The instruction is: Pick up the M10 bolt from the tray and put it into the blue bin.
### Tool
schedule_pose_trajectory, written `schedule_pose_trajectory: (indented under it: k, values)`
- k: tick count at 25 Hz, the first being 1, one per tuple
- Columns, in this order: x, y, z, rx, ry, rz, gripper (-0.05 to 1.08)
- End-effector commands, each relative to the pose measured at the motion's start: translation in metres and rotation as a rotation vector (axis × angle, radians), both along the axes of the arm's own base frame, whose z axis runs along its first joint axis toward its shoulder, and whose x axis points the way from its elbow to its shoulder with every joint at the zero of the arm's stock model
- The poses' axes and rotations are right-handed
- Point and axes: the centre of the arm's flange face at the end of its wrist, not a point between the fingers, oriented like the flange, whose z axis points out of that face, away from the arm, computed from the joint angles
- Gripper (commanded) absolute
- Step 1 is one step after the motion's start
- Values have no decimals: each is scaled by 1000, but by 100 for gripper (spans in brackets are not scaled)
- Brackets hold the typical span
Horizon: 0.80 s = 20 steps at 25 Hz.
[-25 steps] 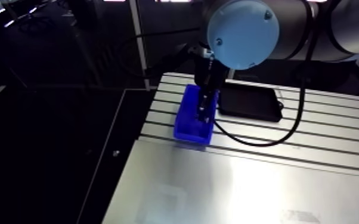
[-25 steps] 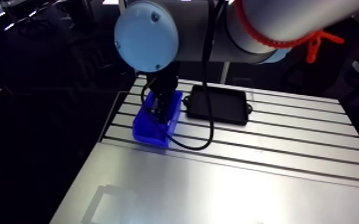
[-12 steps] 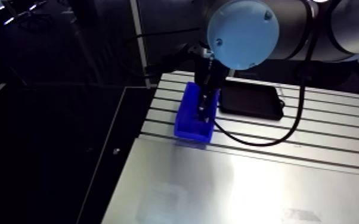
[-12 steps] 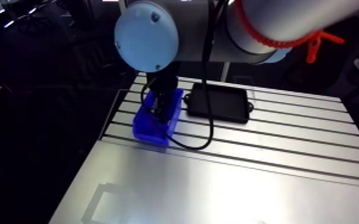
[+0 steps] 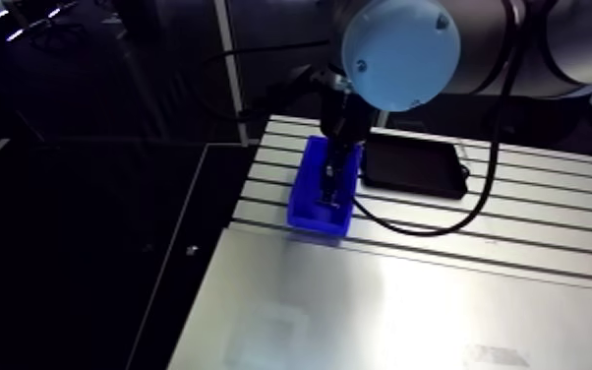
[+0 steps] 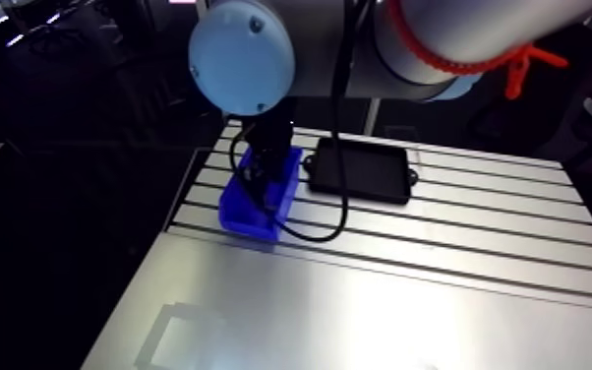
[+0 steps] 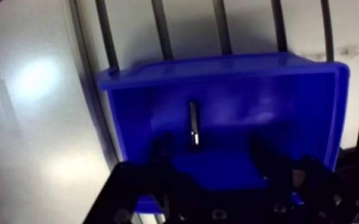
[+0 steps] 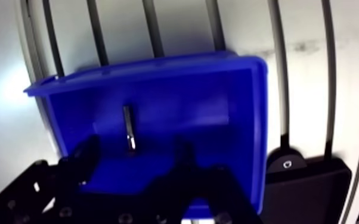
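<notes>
Blue plastic bin (image 5: 306, 205): stands on the slotted aluminium table (image 5: 516, 231) at the tray's nine o'clock in the arm view, just beside it. Its open top faces up to take parts.

M10 bolt (image 7: 193, 123): lies flat on the bin floor, clear of the walls, at the claw's twelve o'clock. Judged delivered, so the placing step looks done.

Claw (image 7: 213, 156): fingers spread wide with nothing between them, poised over the bin's inside. The spread suits letting the bolt drop free.

Arm: wrist points straight down over the bin, claw vertical, with the upper link crossing above the table.

Black tray (image 6: 359, 169): shallow, at the bin's three o'clock, source of the bolt. Its contents cannot be made out.
</notes>
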Motion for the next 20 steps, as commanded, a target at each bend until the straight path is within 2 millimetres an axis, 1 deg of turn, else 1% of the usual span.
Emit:
schedule_pose_trajectory:
  k: [1,4,6,7,9,10,13,14,16,17,18,20]
  values:
    - [-5,-1,18,0,19,-31,1]
    - [-9,-3,38,-2,25,-43,1]
    - [-10,-9,53,-3,30,-42,1]
    - [-11,-13,64,-5,41,-45,1]
    - [-13,-13,88,-5,63,-71,1]
    - [-16,-13,104,-1,68,-100,1]
    - [-20,-7,140,23,42,-179,1]
    - [-18,-7,149,27,44,-199,1]
    - [-19,0,174,72,78,-303,1]
    - [-20,5,182,104,99,-364,1]
    - [-22,12,190,136,123,-437,1]
    - [-19,23,213,155,136,-604,1]
